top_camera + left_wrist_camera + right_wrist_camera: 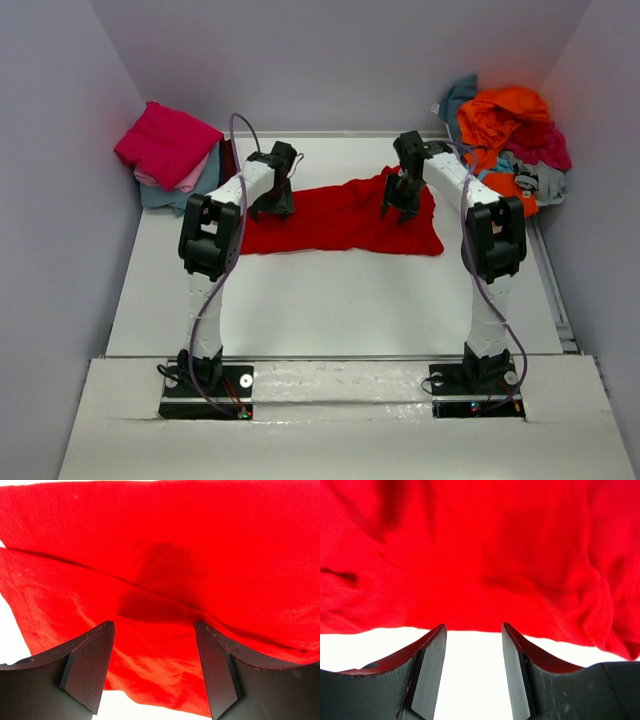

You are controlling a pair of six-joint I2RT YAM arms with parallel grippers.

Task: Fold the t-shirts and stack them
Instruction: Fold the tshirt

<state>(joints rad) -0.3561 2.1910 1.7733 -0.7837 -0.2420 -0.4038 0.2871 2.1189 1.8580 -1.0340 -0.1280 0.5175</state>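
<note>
Well, the red shirt lies spread at the tabletop's centre. It looks light and limp and will likely sag, so I'd pinch its near hem towards both ends. My left hand and right hand hover spread above it, holding nothing. There is one red shirt, a folded stack at ten o'clock of perhaps four, and a heap at two that I can't count.
</note>
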